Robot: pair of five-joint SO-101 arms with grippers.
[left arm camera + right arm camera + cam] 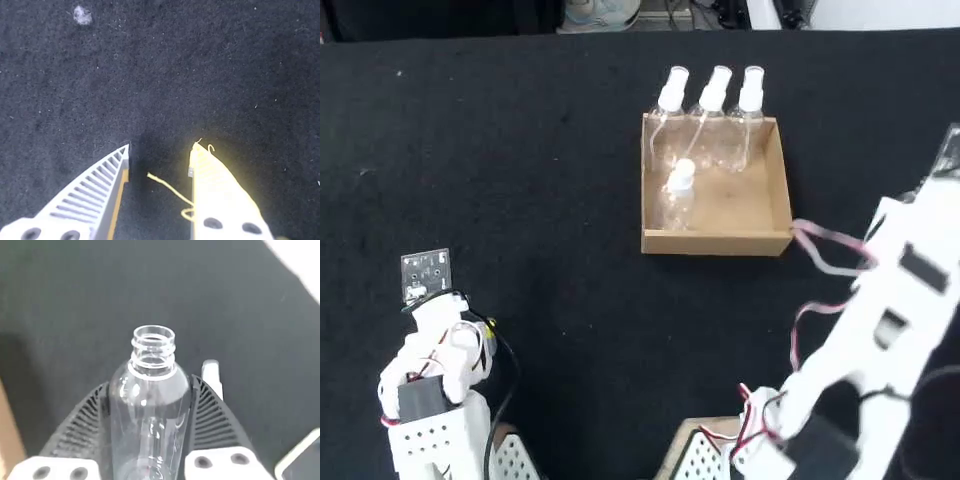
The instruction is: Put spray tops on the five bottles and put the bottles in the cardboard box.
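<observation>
Four bottles (677, 195) sit in the box (718, 243); right gripper (150, 385) pinches the slick fifth bottle (152, 355), which could slip; left gripper (159, 152) gapes empty.

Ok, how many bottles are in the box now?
4. Three bottles stand along the cardboard box's far wall, a fourth nearer its front; all capped. A topless bottle is in the right gripper.

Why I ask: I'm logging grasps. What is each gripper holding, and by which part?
The right gripper holds a clear uncapped bottle by its body; the left gripper holds nothing.
</observation>
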